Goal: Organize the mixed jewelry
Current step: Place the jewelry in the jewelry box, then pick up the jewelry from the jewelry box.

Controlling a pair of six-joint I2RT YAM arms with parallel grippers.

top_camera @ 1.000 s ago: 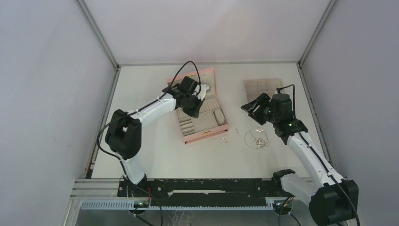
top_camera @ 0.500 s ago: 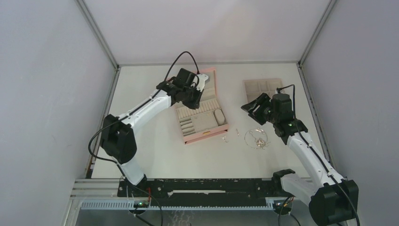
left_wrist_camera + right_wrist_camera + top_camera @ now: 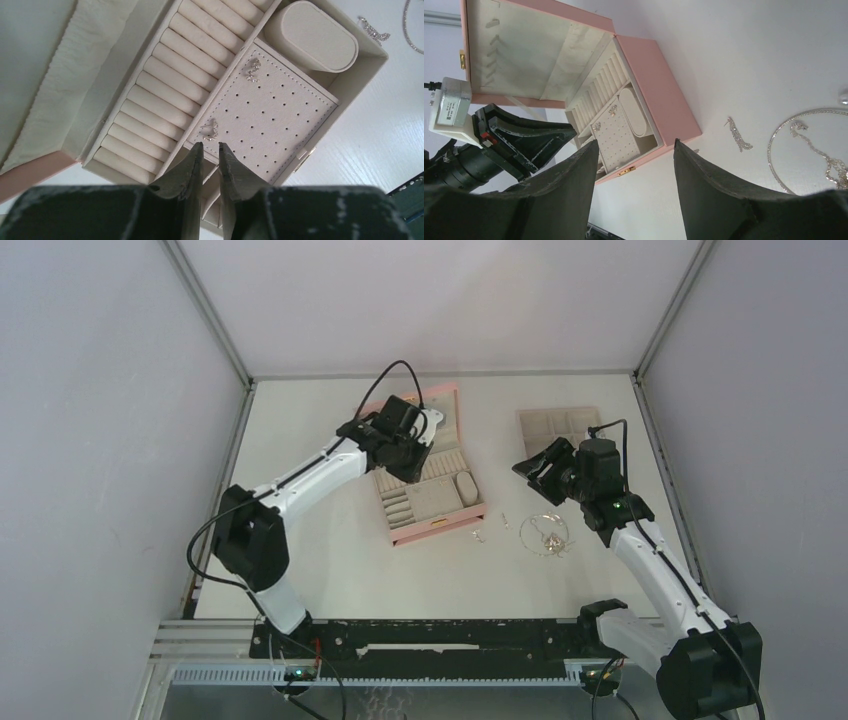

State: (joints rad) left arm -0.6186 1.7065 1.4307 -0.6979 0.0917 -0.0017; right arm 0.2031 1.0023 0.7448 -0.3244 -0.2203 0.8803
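Left tool [image 3: 210, 146] has parted; earring [image 3: 210, 129] seemingly lies just ahead.

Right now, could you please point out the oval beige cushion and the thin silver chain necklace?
Oval beige cushion [image 3: 311, 36]: left wrist view, its top face.
Thin silver chain necklace [image 3: 549, 538]: top external view, tangled strand inside its loop.
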